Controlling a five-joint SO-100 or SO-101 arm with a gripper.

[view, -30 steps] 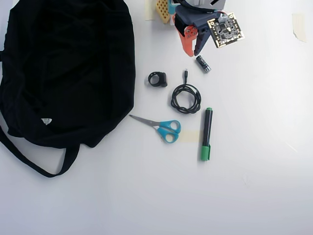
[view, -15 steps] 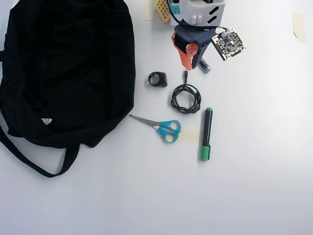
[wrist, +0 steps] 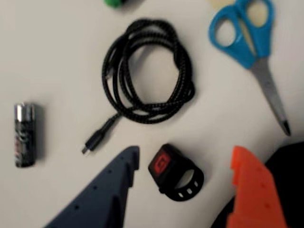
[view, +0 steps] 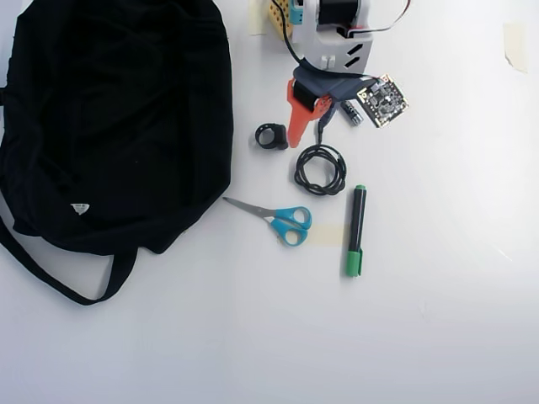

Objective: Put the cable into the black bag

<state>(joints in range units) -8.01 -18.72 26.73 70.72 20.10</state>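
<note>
We're on the approach, nothing grasped yet. Our gripper (wrist: 183, 161) is partly open and empty, dark blue jaw one side, orange jaw the other. In the wrist view the small black ring clip (wrist: 176, 173) sits between the jaws, so we're lined up on the wrong item; the cable (wrist: 147, 71) lies just beyond, coiled flat on the table (view: 438, 320) with its plug end pointing back toward us. AA battery (wrist: 24, 134) and blue-handled scissors (wrist: 251, 42) flank it. The black bag (view: 118, 118) lies well apart in the overhead view, so we'd expect a carry across after pickup. Green-capped marker (view: 356, 230) is clear of the path.
</note>
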